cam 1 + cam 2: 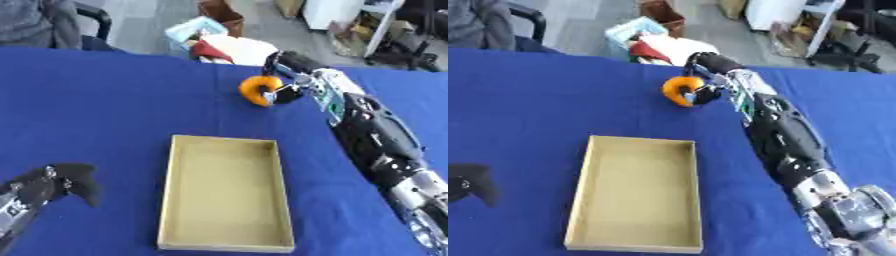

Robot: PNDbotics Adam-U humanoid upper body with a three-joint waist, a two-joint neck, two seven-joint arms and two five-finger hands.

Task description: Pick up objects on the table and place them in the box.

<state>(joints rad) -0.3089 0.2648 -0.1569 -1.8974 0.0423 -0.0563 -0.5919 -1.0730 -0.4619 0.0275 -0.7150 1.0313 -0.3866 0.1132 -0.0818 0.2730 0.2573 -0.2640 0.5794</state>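
Now my right hand (pixel 284 90) has its fingers curled round one orange curved object (pixel 257 90), beyond one shallow tan cardboard box (pixel 175 200). Only the left eye view shows my left hand (pixel 66 182) whole, fingers relaxed.

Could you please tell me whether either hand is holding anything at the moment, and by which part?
The right hand grips the orange object by its right side. The left hand holds nothing.

Right arm (pixel 376 135): black shell on the forearm, silver joint segments near the elbow, white-silver wrist with a small green marking. Right hand (pixel 293 87) black. Left hand (pixel 61 182) black, silver at the wrist.
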